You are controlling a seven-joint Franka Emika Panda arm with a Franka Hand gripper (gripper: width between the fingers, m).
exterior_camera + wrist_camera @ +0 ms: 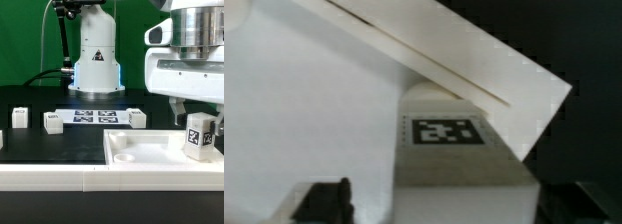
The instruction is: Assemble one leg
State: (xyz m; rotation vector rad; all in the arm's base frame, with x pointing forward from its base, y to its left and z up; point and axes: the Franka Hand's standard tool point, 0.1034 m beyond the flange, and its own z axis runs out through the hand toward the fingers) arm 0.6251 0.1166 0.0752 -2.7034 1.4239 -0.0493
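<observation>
Exterior view shows the white tagged leg (198,137) upright inside the gripper (197,122), clamping unclear.

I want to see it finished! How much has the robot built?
Done: one leg is at a corner of the white panel. In hand: the gripper is around it; grip unclear. Left: fastening it, which I can't see done. Other legs wait on the table.
</observation>
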